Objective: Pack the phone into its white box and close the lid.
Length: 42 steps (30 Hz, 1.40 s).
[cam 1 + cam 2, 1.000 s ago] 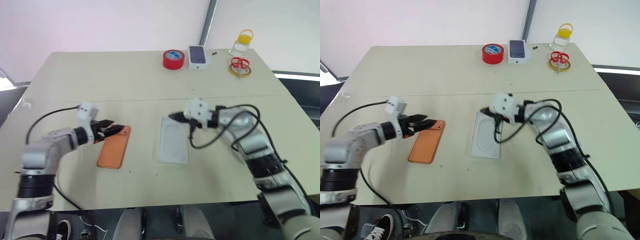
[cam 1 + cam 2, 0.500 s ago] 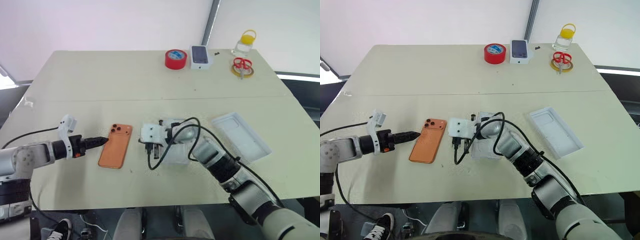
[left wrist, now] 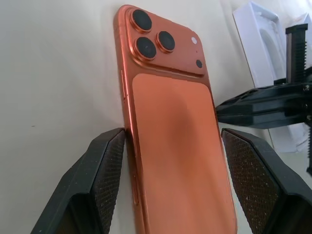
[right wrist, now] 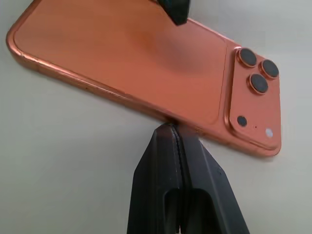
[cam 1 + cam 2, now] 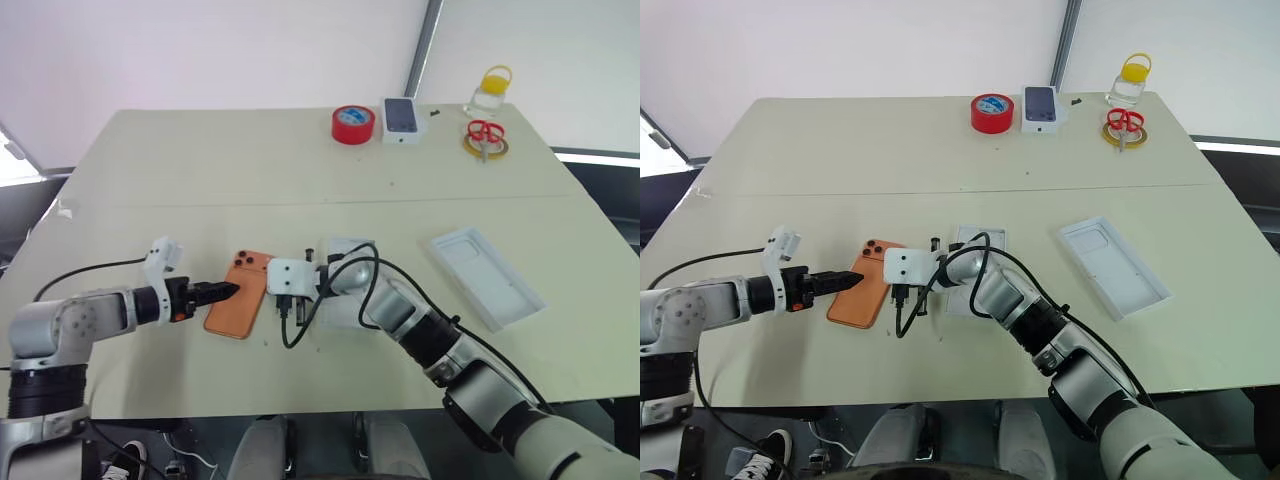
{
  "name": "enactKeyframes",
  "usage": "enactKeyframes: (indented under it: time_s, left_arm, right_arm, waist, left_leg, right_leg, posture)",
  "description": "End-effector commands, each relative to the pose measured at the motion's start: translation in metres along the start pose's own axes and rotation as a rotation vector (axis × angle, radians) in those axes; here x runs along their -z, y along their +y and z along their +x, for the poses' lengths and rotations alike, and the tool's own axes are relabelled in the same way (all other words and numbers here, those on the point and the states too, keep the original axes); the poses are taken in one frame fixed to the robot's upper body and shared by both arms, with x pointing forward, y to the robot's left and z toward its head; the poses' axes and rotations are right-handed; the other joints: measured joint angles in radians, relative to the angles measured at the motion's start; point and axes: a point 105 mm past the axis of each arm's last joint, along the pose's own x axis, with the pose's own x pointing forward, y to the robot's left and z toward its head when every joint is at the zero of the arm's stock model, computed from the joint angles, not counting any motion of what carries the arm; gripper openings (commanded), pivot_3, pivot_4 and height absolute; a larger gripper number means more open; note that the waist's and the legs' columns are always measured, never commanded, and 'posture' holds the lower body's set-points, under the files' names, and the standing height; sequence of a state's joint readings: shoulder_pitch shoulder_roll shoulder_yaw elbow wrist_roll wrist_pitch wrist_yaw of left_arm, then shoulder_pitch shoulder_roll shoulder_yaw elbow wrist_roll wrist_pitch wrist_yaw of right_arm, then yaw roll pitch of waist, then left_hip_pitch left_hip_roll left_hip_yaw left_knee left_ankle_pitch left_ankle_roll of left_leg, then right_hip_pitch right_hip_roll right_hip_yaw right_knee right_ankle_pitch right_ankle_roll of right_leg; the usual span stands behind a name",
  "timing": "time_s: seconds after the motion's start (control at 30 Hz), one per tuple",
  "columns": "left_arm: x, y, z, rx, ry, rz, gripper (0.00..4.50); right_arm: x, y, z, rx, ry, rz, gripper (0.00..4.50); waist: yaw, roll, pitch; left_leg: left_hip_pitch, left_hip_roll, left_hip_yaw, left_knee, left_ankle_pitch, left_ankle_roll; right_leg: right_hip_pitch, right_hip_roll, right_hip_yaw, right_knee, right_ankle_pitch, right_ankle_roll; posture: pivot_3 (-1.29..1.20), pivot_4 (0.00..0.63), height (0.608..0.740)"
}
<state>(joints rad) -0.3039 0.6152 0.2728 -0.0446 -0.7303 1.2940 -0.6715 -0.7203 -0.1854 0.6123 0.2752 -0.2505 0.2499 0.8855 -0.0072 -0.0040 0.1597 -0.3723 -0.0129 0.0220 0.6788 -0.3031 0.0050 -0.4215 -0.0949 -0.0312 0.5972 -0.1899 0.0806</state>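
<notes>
The orange phone (image 5: 248, 290) lies back up on the table, its three lenses (image 3: 148, 36) at the far end. My left gripper (image 5: 228, 291) is open, and its fingers (image 3: 105, 170) reach the phone's left edge. The right gripper (image 4: 173, 127) is shut with nothing in it, its tip pressed against the phone's long edge. The same gripper appears as black fingers (image 3: 253, 109) in the left wrist view. Just right of the phone lies the white box (image 5: 350, 245), partly hidden by my right arm. The lid (image 5: 485, 278) rests inside up, further right.
Along the table's (image 5: 200, 170) far edge stand a red tape roll (image 5: 352, 123), a small white box printed with a phone picture (image 5: 403, 116), red scissors on a yellow ring (image 5: 485, 135) and a clear yellow-capped bottle (image 5: 490, 88). My right arm's cable (image 5: 290, 335) loops beside the phone.
My left gripper has slid in until its fingers reach the phone's left edge. The right gripper came down and left from the white box to the phone's edge, then stayed there.
</notes>
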Motion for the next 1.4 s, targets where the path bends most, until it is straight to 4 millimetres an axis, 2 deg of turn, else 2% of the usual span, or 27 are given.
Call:
enactKeyframes:
  time_s: [0.03,0.2,0.3,0.4,0.5,0.63,0.9,1.0,1.07,1.23,1.3,1.4]
  left_arm:
    - [0.039,-0.023,0.026,0.135,0.163,-0.13,3.34]
    - [0.026,-0.025,0.023,0.136,0.134,-0.132,3.34]
    - [0.018,-0.012,0.018,0.078,0.103,-0.145,3.34]
    - [0.018,-0.005,0.013,0.067,0.096,-0.174,3.34]
    - [0.021,0.0,0.012,0.062,0.089,-0.208,2.47]
    - [0.022,0.001,0.012,0.054,0.084,-0.208,0.59]
    - [0.024,0.007,0.011,0.044,0.071,-0.252,0.59]
    - [0.023,0.008,0.011,0.063,0.038,-0.308,0.03]
    - [0.021,0.008,0.01,0.073,0.02,-0.331,0.01]
    - [0.008,0.004,0.006,0.162,-0.097,-0.418,0.01]
    - [-0.002,0.006,0.004,0.168,-0.195,-0.421,0.01]
    - [-0.01,-0.002,0.0,0.214,-0.265,-0.408,0.0]
  right_arm:
    - [0.001,0.003,0.002,-0.003,0.001,-0.002,0.03]
    - [0.006,0.002,0.0,0.006,0.019,-0.007,0.03]
    - [0.01,0.003,-0.001,0.01,0.029,-0.013,0.03]
    - [0.01,0.003,0.0,0.012,0.028,-0.011,0.03]
    - [0.01,0.003,0.001,0.016,0.025,-0.02,0.0]
    - [0.01,0.002,0.001,0.017,0.027,-0.028,0.0]
    - [0.013,0.001,0.002,0.031,0.035,-0.036,0.0]
    - [0.012,0.0,0.001,0.034,0.032,-0.042,0.0]
    - [0.01,-0.001,0.0,0.044,0.023,-0.044,0.0]
    - [-0.014,-0.02,-0.009,0.132,-0.135,0.043,0.0]
    - [-0.025,-0.026,-0.018,0.128,-0.255,0.177,0.0]
    - [-0.04,-0.032,-0.043,0.102,-0.426,0.289,0.87]
  waist:
    - [0.0,0.001,-0.002]
    - [-0.003,0.001,-0.002]
    - [-0.004,0.001,-0.002]
    - [-0.005,0.001,-0.002]
    - [-0.009,0.001,-0.002]
    - [-0.01,0.0,-0.002]
    - [-0.011,0.0,-0.003]
    - [-0.011,0.0,-0.003]
    - [-0.011,0.0,-0.003]
    - [-0.008,-0.001,-0.002]
    - [-0.006,-0.002,-0.001]
    - [-0.007,-0.004,0.001]
  left_leg:
    - [0.0,-0.002,-0.001,0.0,0.0,0.001]
    - [0.001,-0.004,-0.002,0.0,-0.001,0.001]
    - [0.0,-0.004,-0.002,0.0,-0.001,0.001]
    - [0.0,-0.004,-0.002,0.0,-0.001,0.001]
    - [0.0,-0.004,-0.002,0.0,-0.001,0.001]
    - [-0.001,-0.004,-0.002,0.0,-0.001,0.001]
    - [0.0,-0.004,-0.002,-0.001,-0.001,0.001]
    - [0.0,-0.003,-0.002,-0.001,-0.001,0.001]
    - [0.0,-0.003,-0.002,-0.001,-0.001,0.001]
    - [-0.001,-0.004,-0.002,-0.001,-0.001,0.001]
    - [-0.002,-0.004,-0.003,-0.001,-0.001,0.001]
    - [-0.002,-0.003,-0.003,-0.001,-0.001,0.001]
  right_leg:
    - [0.001,-0.001,0.0,0.0,0.0,0.0]
    - [0.001,-0.002,0.0,0.0,0.0,0.001]
    - [0.001,-0.002,0.0,0.0,0.0,0.001]
    - [0.001,-0.002,0.0,0.0,0.0,0.001]
    - [0.001,-0.002,0.0,0.0,0.0,0.001]
    - [-0.001,-0.002,0.0,0.0,0.0,0.002]
    - [0.0,-0.002,0.0,0.0,-0.001,0.001]
    - [0.0,-0.002,0.0,0.0,-0.001,0.001]
    - [0.0,-0.002,0.0,0.0,-0.001,0.001]
    - [-0.001,-0.002,0.0,0.0,-0.001,0.001]
    - [-0.003,-0.003,0.0,0.0,0.0,0.002]
    - [-0.003,-0.003,0.0,0.0,0.001,0.003]
  posture:
    - [0.0,0.15,0.74]
    - [0.0,0.15,0.74]
    - [0.0,0.15,0.74]
    - [0.0,0.15,0.74]
    - [0.0,0.15,0.74]
    - [0.0,0.15,0.74]
    - [0.0,0.15,0.74]
    - [0.0,0.15,0.74]
    - [0.0,0.15,0.74]
    - [0.0,0.15,0.74]
    - [0.0,0.15,0.74]
    - [0.0,0.15,0.74]
